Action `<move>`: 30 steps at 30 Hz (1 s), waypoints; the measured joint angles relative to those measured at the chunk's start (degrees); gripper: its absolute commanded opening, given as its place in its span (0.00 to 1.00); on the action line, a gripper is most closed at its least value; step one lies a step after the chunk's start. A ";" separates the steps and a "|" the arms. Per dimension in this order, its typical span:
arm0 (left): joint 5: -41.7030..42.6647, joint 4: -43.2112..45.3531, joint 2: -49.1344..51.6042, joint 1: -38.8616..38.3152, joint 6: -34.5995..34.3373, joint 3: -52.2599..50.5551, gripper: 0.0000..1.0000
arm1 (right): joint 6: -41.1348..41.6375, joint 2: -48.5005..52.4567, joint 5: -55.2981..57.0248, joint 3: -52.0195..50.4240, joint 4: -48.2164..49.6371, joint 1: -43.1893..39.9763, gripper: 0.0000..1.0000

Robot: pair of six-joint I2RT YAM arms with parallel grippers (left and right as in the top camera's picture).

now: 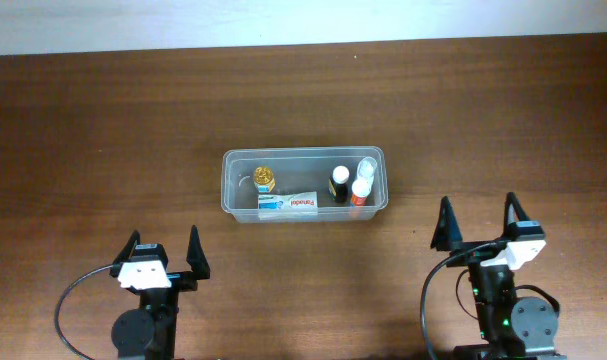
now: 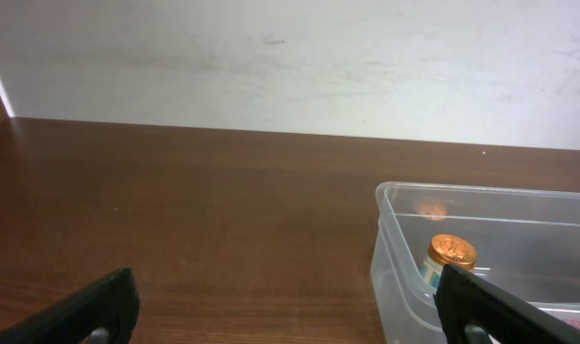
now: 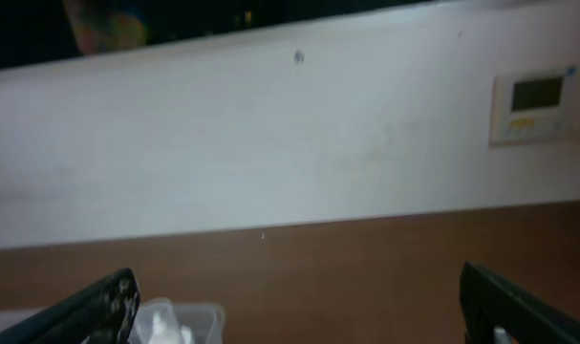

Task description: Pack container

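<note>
On your brown table (image 1: pixel 103 130), the container (image 1: pixel 293 172) looks packed, so left gripper (image 1: pixel 164 242) and right gripper (image 1: pixel 478 212) sit near, agape, empty.

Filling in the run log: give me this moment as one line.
container: bottles, tube inside | left pincer: open, empty | right pincer: open, empty | both apart from container

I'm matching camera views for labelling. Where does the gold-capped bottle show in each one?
Overhead: gold-capped bottle near centre, in the left end of the container.
Left wrist: bottle lower right, inside the container.
Right wrist: not in view; container corner lower left.
Shared landmark: the container.
</note>
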 measured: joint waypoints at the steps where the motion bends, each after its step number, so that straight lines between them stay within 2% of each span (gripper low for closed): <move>1: 0.00 0.00 0.00 0.00 0.02 0.00 1.00 | 0.02 -0.35 -0.35 -0.74 -0.02 0.00 0.98; 13: 0.00 0.00 0.00 0.00 0.00 0.00 0.99 | 0.02 -6.71 -2.95 -7.87 -2.58 0.00 0.98; 21: 0.00 0.02 0.00 0.00 0.00 0.00 1.00 | 0.02 -7.54 -3.37 -8.20 -9.07 0.00 0.98; 30: 0.00 0.00 0.00 0.00 0.02 0.00 1.00 | 0.00 -7.58 -4.00 -8.28 -9.25 0.00 0.98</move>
